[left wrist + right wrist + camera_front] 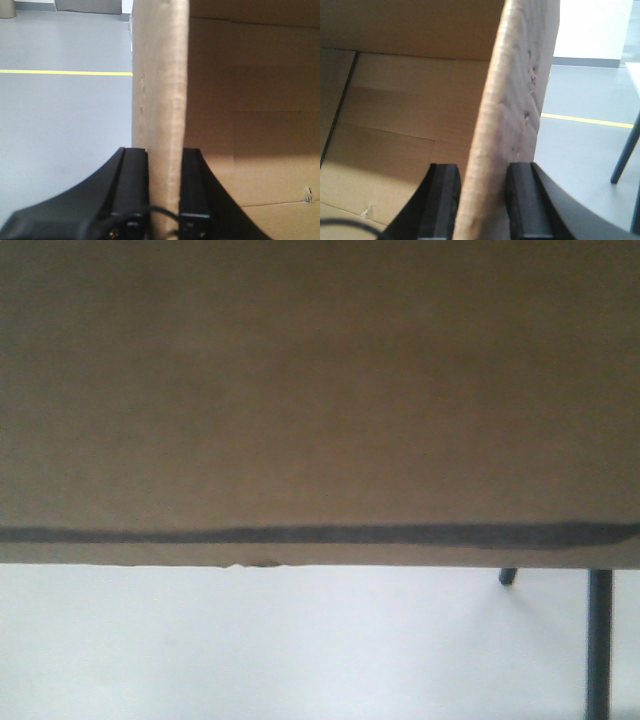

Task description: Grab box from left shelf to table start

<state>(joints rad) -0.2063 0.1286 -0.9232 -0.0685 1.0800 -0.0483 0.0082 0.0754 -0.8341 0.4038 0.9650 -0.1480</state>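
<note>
Box [320, 390]: brown cardboard, fills the front view; a pale surface shows below its lower edge.
Left gripper [165, 157]: jaws clamped on one upright box wall, a finger on each face.
Right gripper [482, 172]: jaws clamped the same way on another upright wall.
Open room: grey floor [60, 125] outside the left-held wall; a dark leg [625, 150] near the right-held wall.

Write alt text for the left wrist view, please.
The left gripper is shut on an upright wall of the brown cardboard box, one finger inside, one outside. Grey floor with a yellow line shows outside the box.
</note>
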